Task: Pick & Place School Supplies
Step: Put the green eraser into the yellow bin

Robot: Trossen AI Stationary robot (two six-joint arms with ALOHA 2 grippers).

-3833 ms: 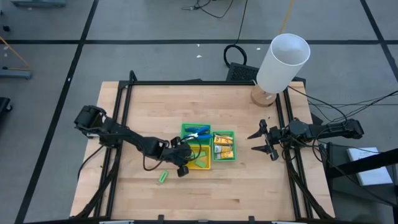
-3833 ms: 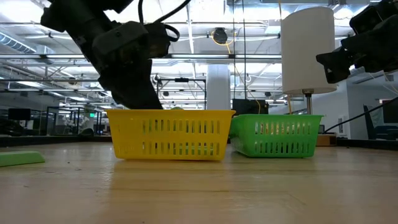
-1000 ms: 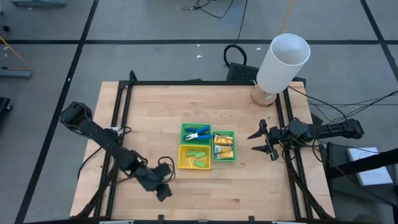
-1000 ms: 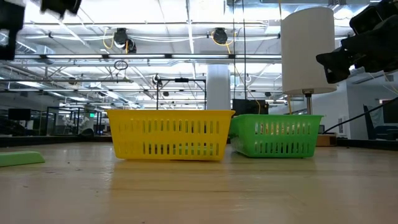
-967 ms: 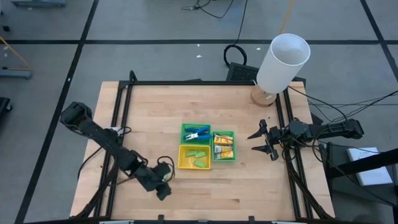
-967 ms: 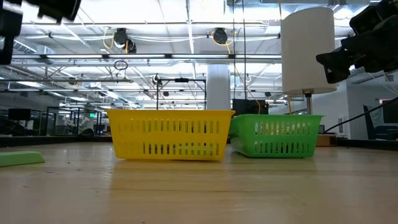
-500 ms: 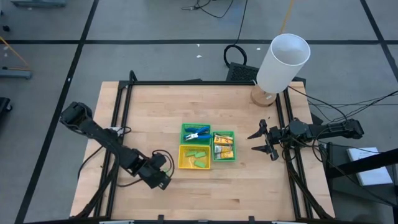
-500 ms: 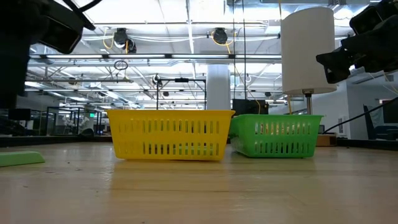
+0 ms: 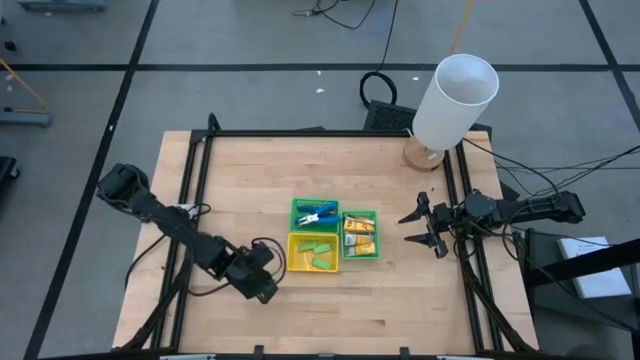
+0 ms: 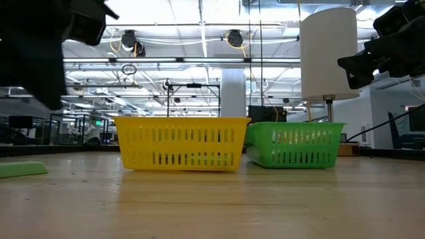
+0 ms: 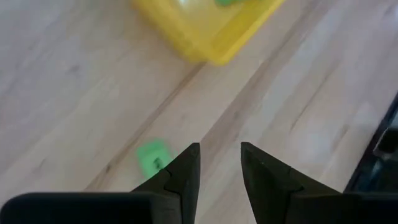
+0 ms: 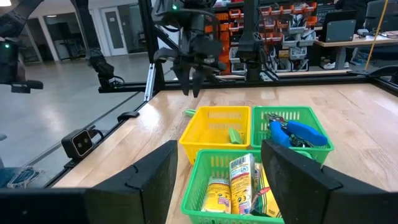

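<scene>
At lower left of the high view, the left gripper (image 9: 262,288) is held over a short light-green stick (image 11: 153,157) lying on the wooden worktop (image 9: 400,300), offset beside empty, narrowly parted jaws; right gripper (image 9: 425,226) parked, jaws spread.

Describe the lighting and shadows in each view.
Low view: bright ceiling lamps behind leave the left arm a black silhouette, while the yellow tray is well lit. High view: even light across the table. Left wrist view: the left tool shows dark against the pale wood. Right wrist view: evenly lit.
</scene>
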